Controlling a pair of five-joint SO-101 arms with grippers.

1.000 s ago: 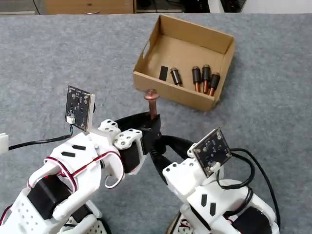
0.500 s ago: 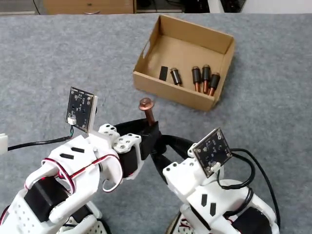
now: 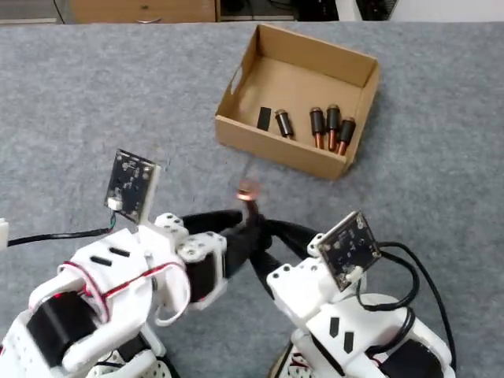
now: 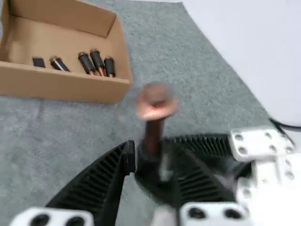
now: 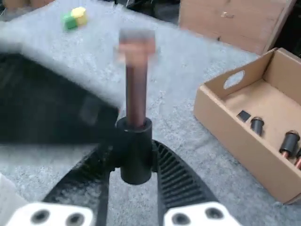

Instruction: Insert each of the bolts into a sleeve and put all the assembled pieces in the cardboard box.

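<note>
Right claw (image 5: 134, 157) clamped on the sleeve (image 5: 135, 167), bolt (image 5: 136, 89) standing upright in it above the desk (image 3: 87, 94). Cardboard box (image 3: 272, 146) lies at one o'clock. Left claw (image 4: 151, 162) crowds alongside, grip impossible to tell.

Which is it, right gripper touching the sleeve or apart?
Touching: right wrist view shows the right gripper with both fingers pressed against the black sleeve.

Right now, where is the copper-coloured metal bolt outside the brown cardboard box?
High view, centre: the copper-coloured bolt sticks up from a black sleeve held by the right gripper, over the grey table in front of the cardboard box.
</note>
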